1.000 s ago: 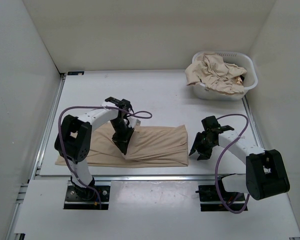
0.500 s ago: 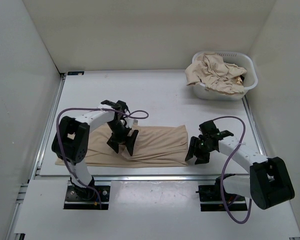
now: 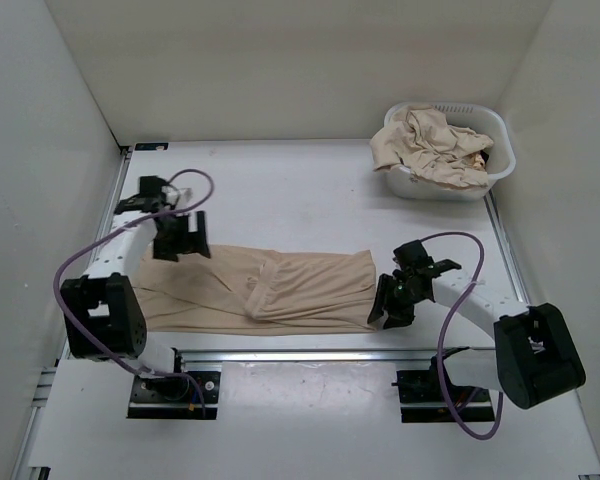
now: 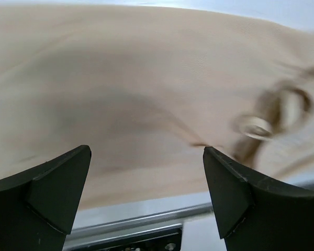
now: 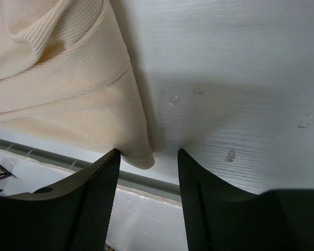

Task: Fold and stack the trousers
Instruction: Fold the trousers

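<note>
Trousers (image 3: 280,290) of thin beige cloth lie stretched flat along the near edge of the bench (image 3: 310,190), running left to right, with wrinkles gathered around the middle. The left gripper (image 3: 182,244) hangs over the far left part of the cloth with its jaws spread wide and nothing between them; its wrist camera looks down on blurred fabric. The right gripper (image 3: 390,303) sits low at the right end, jaws partly apart, and one corner of the cloth lies in the gap between its fingers (image 5: 97,193) without being pinched. At the far right corner a white basket (image 3: 502,150) holds a crumpled pile (image 3: 430,145) of similar beige garments.
</note>
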{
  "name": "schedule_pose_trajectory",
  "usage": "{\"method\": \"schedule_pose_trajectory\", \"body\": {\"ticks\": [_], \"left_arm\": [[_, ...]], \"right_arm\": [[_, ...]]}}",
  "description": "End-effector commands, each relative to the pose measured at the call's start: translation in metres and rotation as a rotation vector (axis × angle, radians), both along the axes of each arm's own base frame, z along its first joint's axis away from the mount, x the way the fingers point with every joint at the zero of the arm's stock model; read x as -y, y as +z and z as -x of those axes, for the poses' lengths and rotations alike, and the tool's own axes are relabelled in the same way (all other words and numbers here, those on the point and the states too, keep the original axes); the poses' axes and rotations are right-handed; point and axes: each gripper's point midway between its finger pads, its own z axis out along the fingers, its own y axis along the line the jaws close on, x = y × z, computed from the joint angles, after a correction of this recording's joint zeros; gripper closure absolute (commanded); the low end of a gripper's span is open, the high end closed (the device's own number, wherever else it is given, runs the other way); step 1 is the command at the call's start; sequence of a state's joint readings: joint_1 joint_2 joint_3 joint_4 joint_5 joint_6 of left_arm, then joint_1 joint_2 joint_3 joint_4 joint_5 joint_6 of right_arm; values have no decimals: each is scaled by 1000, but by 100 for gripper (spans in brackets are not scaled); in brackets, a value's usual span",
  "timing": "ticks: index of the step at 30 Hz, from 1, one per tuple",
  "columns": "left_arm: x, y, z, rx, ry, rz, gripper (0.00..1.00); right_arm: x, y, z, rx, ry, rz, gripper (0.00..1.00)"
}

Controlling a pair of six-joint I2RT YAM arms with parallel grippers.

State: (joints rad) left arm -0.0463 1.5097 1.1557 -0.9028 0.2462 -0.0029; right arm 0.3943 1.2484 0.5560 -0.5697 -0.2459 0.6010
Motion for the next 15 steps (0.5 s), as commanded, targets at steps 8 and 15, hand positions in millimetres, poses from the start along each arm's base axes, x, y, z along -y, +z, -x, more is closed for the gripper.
{"method": "schedule_pose_trajectory", "body": {"ticks": [8, 15], "left_arm": [[-164, -6, -1, 132, 498, -199, 0], [-216, -58, 20, 16, 663, -191, 0]], "right_arm": [[-2, 4, -47, 21, -104, 99, 43], [-7, -5, -49, -58, -97, 124, 40]]}}
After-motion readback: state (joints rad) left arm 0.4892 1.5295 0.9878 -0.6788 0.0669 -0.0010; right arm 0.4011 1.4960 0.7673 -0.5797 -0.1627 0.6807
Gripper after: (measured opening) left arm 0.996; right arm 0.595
